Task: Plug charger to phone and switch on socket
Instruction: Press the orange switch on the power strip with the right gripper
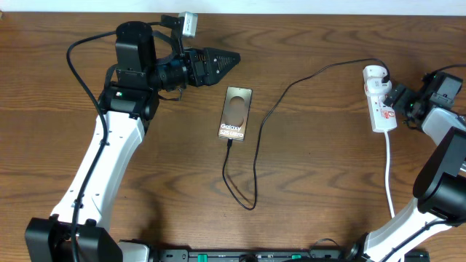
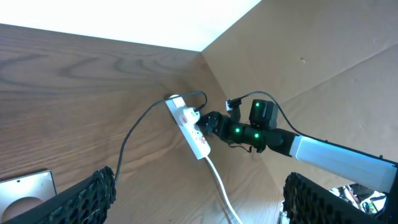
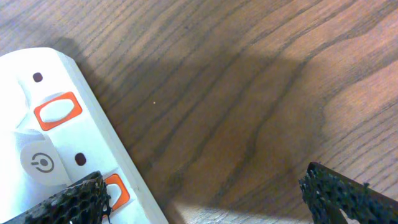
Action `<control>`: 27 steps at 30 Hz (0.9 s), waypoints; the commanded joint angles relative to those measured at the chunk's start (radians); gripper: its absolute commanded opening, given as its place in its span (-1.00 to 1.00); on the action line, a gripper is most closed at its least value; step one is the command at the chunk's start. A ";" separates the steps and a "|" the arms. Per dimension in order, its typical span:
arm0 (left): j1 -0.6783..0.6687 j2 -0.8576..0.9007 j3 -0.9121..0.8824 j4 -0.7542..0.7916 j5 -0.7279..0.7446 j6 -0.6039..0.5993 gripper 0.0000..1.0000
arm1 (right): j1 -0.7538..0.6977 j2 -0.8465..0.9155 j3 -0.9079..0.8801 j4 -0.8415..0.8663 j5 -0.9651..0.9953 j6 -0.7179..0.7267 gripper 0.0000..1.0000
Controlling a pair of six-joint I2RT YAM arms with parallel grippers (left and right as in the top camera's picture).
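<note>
Beneath both pairs of jaws a brown wooden surface [image 1: 328, 189] is spread. The right jaws are set wide apart, with nothing clamped. The white socket [image 1: 379, 98] is placed just beside them, and one mesh-padded finger [image 3: 68, 202] is seen over its edge, near two orange switches [image 3: 57, 111]. The left jaws are likewise parted and empty, well apart from the socket. The phone [image 1: 237, 113] is laid flat near their tips, on the side towards the robot's base. The black charger [image 1: 255, 167] is run from the socket's far end, between the two pairs of jaws, and is looped round to the phone's near edge, which its tip is seen touching.
</note>
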 commanded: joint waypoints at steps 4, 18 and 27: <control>0.003 -0.014 0.011 0.002 -0.003 -0.004 0.74 | 0.013 0.020 -0.014 -0.042 -0.059 -0.008 0.99; 0.003 -0.014 0.011 0.002 -0.003 -0.004 0.74 | 0.040 0.021 -0.014 -0.065 -0.060 -0.008 0.98; 0.003 -0.014 0.011 0.002 -0.003 -0.004 0.74 | 0.042 0.021 -0.014 -0.079 -0.086 0.007 0.99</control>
